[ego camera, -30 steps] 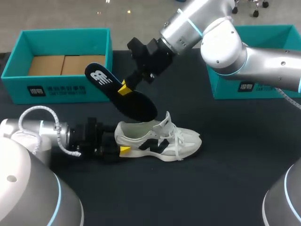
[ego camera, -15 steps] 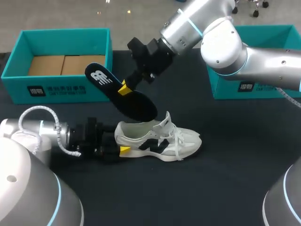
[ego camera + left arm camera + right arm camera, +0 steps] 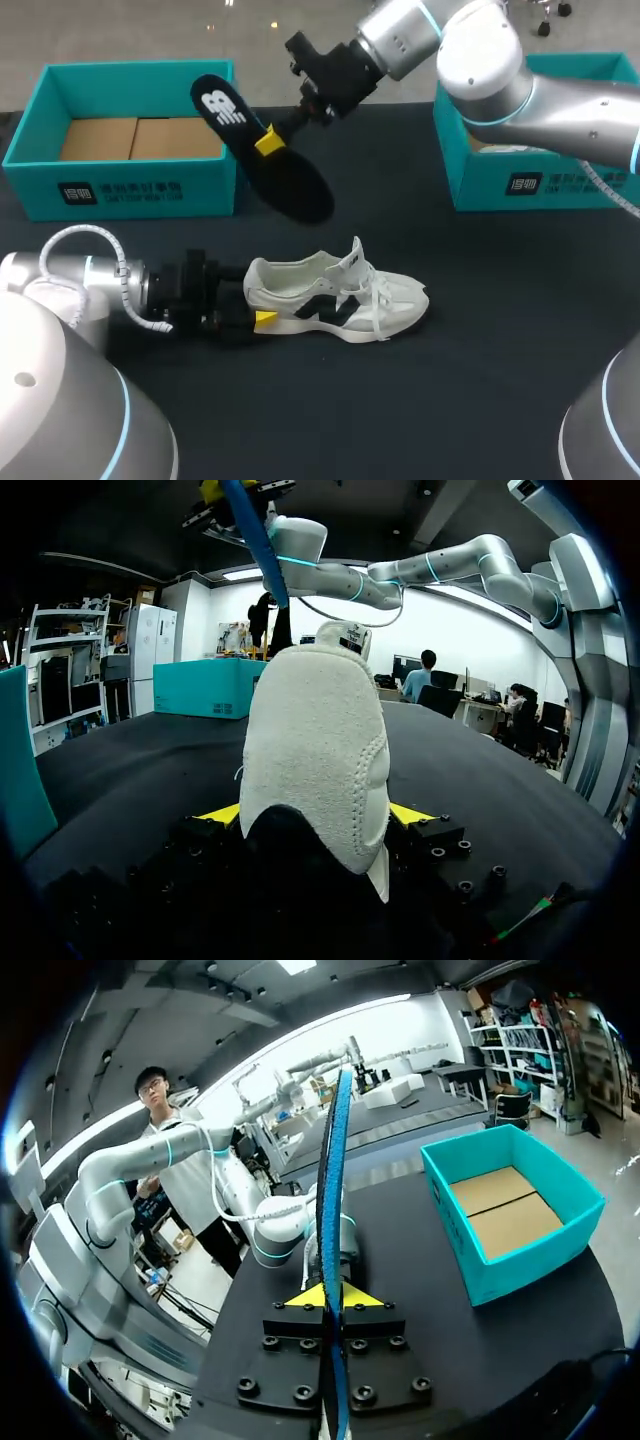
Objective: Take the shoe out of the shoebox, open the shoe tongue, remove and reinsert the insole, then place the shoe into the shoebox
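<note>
My right gripper [image 3: 268, 140] is clenched on the black insole [image 3: 292, 188]. It holds the insole tilted in the air beside the left shoebox's [image 3: 120, 190] near right corner, with the lower end well above the shoe [image 3: 340, 295]. The white shoe stands upright on the dark table [image 3: 480, 340], toe toward my right. My left gripper [image 3: 252, 303] pinches its heel from both sides. A broad stretch of table separates the toe from the right shoebox [image 3: 520, 185].
</note>
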Controlling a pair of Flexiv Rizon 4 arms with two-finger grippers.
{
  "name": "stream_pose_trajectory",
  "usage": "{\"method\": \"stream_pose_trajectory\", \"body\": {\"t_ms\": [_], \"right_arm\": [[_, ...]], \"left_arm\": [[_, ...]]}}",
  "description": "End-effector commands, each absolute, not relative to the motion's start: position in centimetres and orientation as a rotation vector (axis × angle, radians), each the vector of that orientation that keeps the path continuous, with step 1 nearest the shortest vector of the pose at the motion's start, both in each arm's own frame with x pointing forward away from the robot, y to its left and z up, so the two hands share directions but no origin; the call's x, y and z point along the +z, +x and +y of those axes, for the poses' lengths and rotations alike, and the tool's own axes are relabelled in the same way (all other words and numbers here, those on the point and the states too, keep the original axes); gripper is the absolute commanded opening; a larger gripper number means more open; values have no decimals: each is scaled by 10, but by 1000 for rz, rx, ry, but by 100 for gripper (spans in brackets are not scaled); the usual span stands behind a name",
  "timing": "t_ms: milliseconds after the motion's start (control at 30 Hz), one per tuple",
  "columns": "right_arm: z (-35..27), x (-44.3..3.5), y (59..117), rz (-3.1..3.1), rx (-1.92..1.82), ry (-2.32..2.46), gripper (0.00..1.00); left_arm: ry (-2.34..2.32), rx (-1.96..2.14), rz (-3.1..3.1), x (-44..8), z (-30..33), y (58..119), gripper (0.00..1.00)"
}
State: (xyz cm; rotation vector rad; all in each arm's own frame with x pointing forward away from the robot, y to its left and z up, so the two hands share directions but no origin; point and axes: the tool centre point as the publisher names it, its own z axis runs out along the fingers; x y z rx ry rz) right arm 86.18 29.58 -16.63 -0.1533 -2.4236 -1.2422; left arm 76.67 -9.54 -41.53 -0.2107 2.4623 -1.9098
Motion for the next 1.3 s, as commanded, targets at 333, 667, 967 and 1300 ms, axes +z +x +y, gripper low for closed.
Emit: {"method": "stream_pose_trajectory", "body": {"t_ms": [333, 667, 967, 1300], "right_arm": [[228, -112, 862, -2268, -1371, -405, 0], [190, -79, 846, -2303, -1338, -472, 0], [181, -72, 840, -2303, -1340, -485, 0], [181, -72, 840, -2303, -1340, -485, 0]], "left_arm": [[-213, -1909, 2464, -417, -96, 767, 0], [-213, -1909, 2464, -417, -96, 767, 0], [-213, -1909, 2464, -417, -96, 767, 0], [-213, -1909, 2464, -417, -96, 767, 0]]}}
